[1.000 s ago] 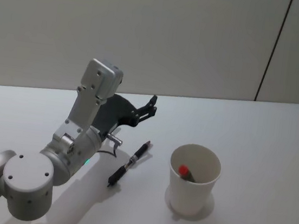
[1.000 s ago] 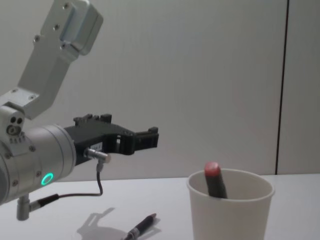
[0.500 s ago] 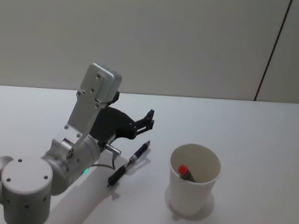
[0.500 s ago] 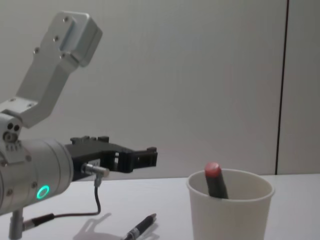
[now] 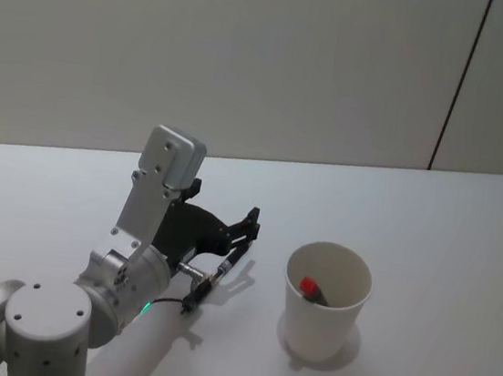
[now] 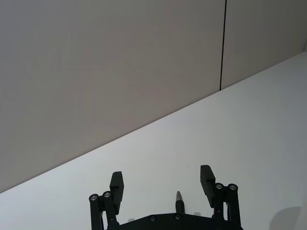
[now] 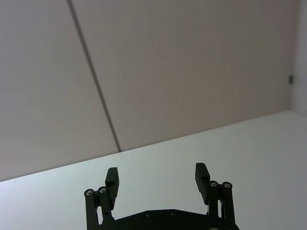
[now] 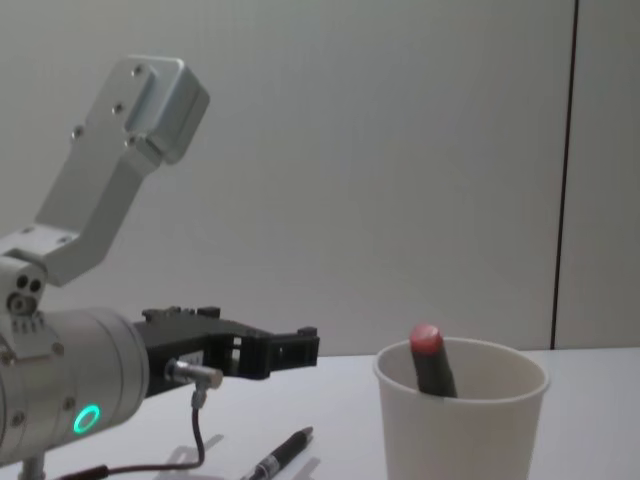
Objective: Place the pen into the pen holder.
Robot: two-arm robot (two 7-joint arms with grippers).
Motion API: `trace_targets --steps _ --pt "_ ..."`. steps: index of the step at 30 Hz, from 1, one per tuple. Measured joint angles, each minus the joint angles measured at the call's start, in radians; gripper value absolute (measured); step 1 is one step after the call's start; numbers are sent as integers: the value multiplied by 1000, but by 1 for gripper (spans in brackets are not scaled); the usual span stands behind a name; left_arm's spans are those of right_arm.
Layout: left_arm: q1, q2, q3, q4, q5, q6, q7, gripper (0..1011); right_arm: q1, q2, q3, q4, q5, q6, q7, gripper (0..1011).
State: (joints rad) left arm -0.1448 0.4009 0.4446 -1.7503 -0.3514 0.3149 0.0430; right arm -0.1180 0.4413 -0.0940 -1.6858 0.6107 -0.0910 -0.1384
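A black pen (image 5: 210, 283) lies on the white table, left of the pen holder (image 5: 323, 319), a white paper cup. A red-capped pen (image 5: 309, 288) stands inside the cup. My left gripper (image 5: 250, 225) is open and hovers low over the far end of the black pen. In the left wrist view the pen's tip (image 6: 178, 198) shows between the spread fingers (image 6: 117, 184) of the left gripper (image 6: 162, 182). The chest view shows the left gripper (image 8: 302, 346) above the pen (image 8: 281, 457), with the cup (image 8: 461, 430) to the right. My right gripper (image 7: 157, 177) is open over bare table.
The white table (image 5: 448, 230) runs back to a grey wall with a dark vertical seam (image 5: 459, 82). A thin cable (image 8: 197, 428) hangs under my left wrist.
My left gripper has come down and slightly back, from well above the table to just over the pen's far end. The pen and cup have not moved.
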Motion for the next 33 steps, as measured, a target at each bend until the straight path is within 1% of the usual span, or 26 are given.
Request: trace_targets --steps 2,6,8,9,10,12,15,16,19,22,28,33 --pt "5 0 1 -1 -3 2 3 1001 13 -12 -16 -10 -39 15 25 1001" --pt "12 -1 2 -1 -7 5 6 1001 25 -25 -33 -20 -78 31 50 1001" --pt "16 -2 3 -1 -8 6 7 1001 38 -38 -49 -30 -120 47 75 1001" --pt "18 -2 3 -1 -9 7 8 1001 38 -38 -49 -30 -120 47 75 1001" --pt "19 -2 3 -1 -9 7 8 1001 45 -45 -57 -35 -140 54 89 1001" --pt "23 -3 4 0 -10 8 10 1001 51 -51 -65 -40 -158 61 101 1001" --pt "29 -3 5 0 -10 8 12 1001 68 -68 -86 -53 -211 82 134 1001" --pt "31 -3 5 1 -10 8 13 1001 68 -68 -86 -53 -211 82 134 1001" --pt "35 -3 5 1 -9 8 15 1001 82 -83 -105 -65 -258 99 164 1001" --pt "41 -3 6 1 -6 8 17 1001 92 -93 -118 -73 -289 112 183 1001" --pt "47 -4 6 2 -3 8 18 1001 102 -102 -130 -80 -319 124 202 1001" --pt "51 -5 5 5 -2 9 17 1001 103 -104 -132 -81 -323 126 205 1001"
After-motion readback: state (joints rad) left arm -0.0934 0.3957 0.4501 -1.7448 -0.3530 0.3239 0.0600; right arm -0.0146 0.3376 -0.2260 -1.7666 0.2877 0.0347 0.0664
